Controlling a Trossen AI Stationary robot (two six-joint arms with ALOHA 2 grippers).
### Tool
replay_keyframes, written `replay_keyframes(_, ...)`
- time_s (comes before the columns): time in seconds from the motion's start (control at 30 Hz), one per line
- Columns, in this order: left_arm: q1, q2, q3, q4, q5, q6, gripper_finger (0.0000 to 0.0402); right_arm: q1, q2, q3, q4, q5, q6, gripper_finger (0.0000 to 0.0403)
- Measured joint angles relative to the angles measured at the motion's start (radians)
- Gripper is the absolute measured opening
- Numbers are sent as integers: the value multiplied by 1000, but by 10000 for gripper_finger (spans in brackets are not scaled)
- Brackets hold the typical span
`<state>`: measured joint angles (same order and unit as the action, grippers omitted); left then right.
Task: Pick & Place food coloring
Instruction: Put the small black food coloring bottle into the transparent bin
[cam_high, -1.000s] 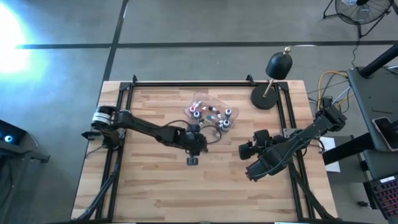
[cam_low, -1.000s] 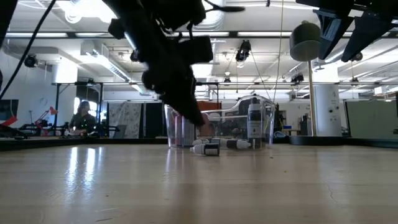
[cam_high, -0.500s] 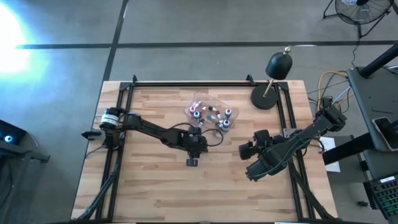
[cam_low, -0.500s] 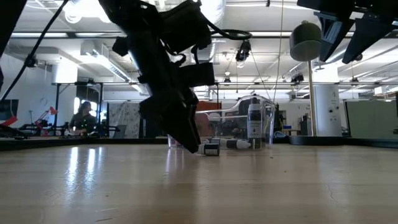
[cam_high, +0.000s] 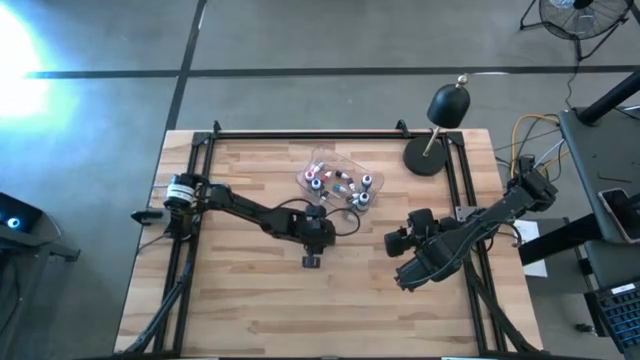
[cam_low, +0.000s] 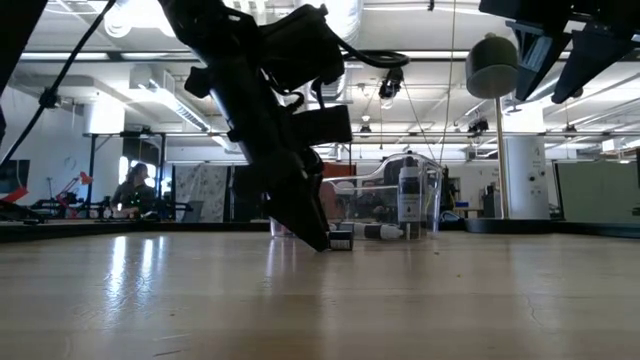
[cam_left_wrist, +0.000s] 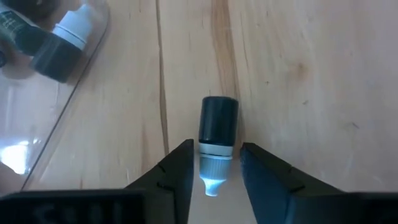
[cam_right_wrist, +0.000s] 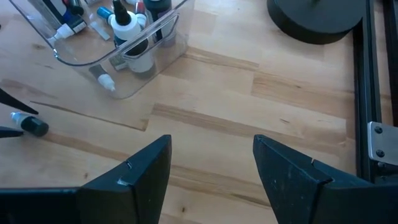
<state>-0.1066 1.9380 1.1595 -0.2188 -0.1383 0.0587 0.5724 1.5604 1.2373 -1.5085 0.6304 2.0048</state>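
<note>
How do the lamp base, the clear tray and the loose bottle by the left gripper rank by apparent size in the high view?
1. Clear tray, with the widest footprint.
2. Lamp base, a dark disc that looks much smaller; the margin is wide.
3. Loose bottle, tiny, lying on the table at the left gripper.

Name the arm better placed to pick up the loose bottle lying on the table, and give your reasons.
Left. The left gripper is down at the table with the bottle lying between its open fingers. The right gripper hangs well off to the side, open, far from the bottle and the tray.
</note>
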Motion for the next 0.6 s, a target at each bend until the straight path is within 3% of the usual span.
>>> replay_keyframes(0.3,0,-15,-2,-12,-2,-5,25,0,0,-3,-1,-4,-15,219)
replay_keyframes(0.6,3,-275,69,-47,-212,-22,21,0,0,-3,-2,-3,-15,219)
